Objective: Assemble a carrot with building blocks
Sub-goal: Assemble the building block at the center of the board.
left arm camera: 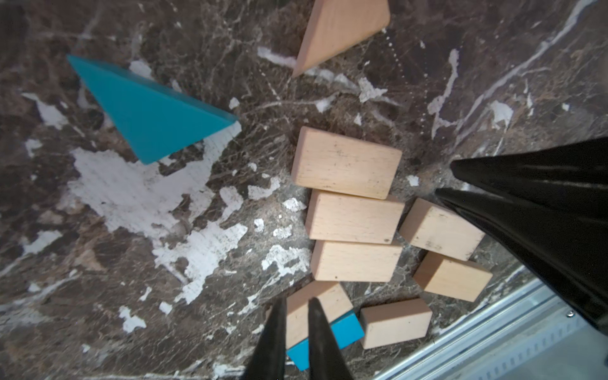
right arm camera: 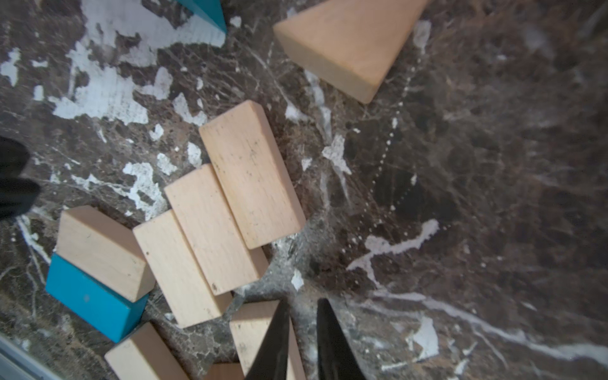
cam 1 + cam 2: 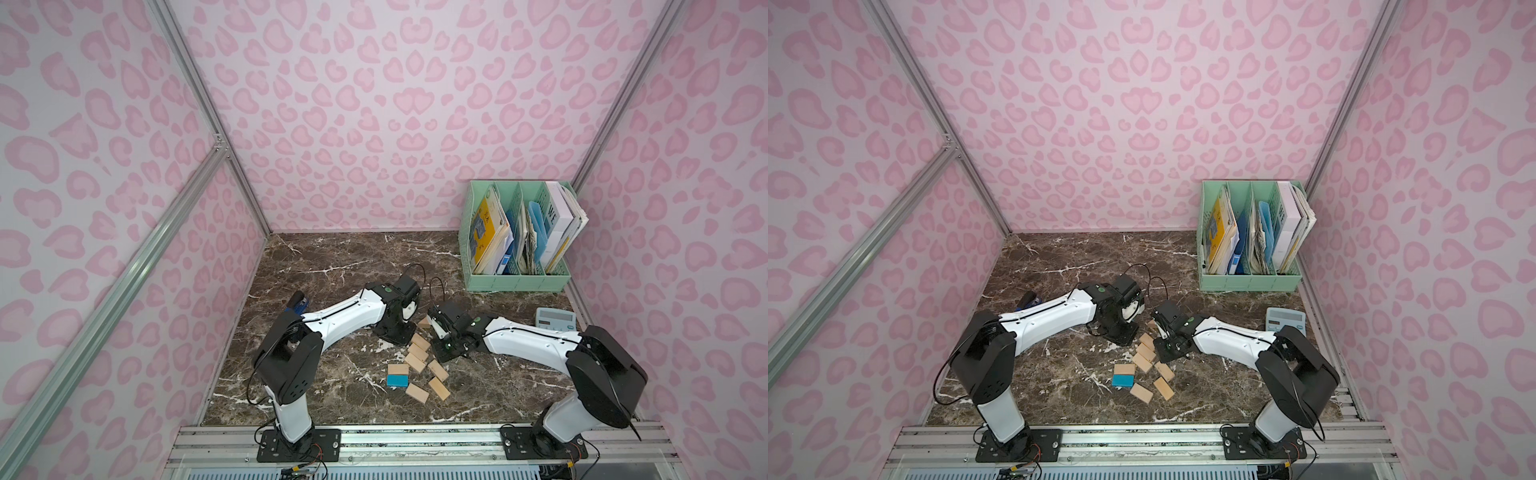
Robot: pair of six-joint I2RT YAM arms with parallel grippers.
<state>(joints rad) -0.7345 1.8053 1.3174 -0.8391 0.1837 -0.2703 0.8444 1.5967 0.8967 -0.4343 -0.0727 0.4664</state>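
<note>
Showing both near-closed, empty grippers, left gripper and right gripper, low over the loose building blocks mid-tabletop toward its front edge, where a sideways sweep could scatter the three aligned rectangles.

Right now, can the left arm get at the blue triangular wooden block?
Probably yes: the blue triangular wooden block lies alone on bare marble tabletop, apart from the row of light-wood rectangular blocks, nothing over it.
</note>
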